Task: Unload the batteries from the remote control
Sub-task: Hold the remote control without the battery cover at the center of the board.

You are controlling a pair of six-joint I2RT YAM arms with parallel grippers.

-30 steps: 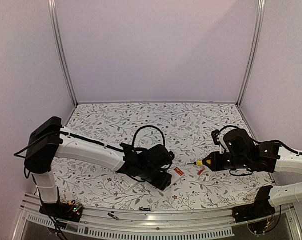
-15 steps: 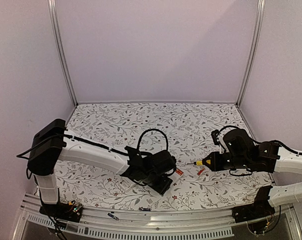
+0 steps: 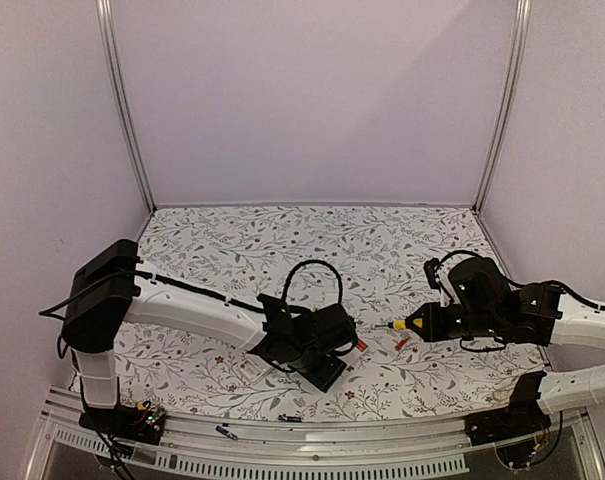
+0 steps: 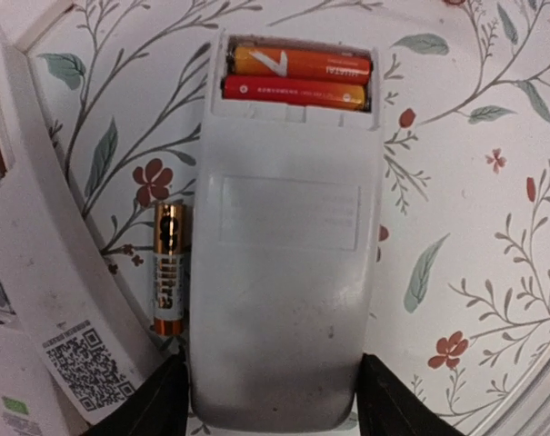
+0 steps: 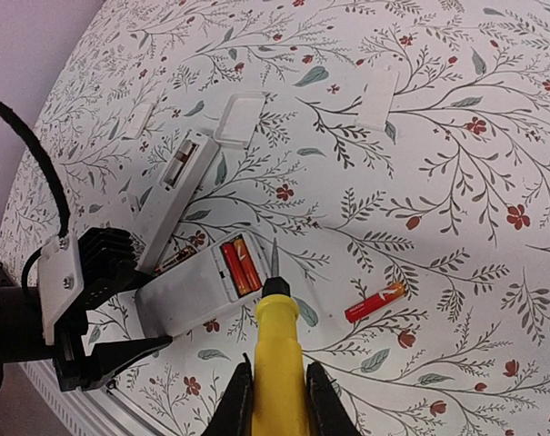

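The left arm point(image 3: 192, 310) was stretched low across the desk point(image 3: 282, 240) from its post at the near-left corner. Its forearm was almost flat and its wrist hung right over the work. The left gripper point(image 4: 273, 404) was spread wide and pinching the near end of the white remote control point(image 4: 284, 254), with a finger point(image 4: 165, 400) against each long side. The remote lay back-up, running straight away from that gripper. At its far end the open bay showed two red-orange batteries point(image 4: 293, 92) seated side by side, crosswise. Just ahead of the left finger, a gold-and-orange battery point(image 4: 168, 270) lay loose on the desk, tucked between the remote and a second remote point(image 4: 47, 272) that carried a QR label.

On the other side, the right arm point(image 3: 582, 330) was angled in from the right edge, elbow folded, wrist pointing left. The right gripper point(image 5: 276, 409) was pressed tight on the yellow handle of a screwdriver point(image 5: 276, 336), which stuck straight out ahead of it. The blade tip hung in the air, a little short of the bay and the seated batteries. Ahead and to the right of this gripper, a lone battery point(image 5: 375, 302), red-orange, lay on the desk. Farther ahead, a white battery cover point(image 5: 238, 118) lay by the second remote's far end, and another white cover point(image 5: 379, 95) sat well off to the right.
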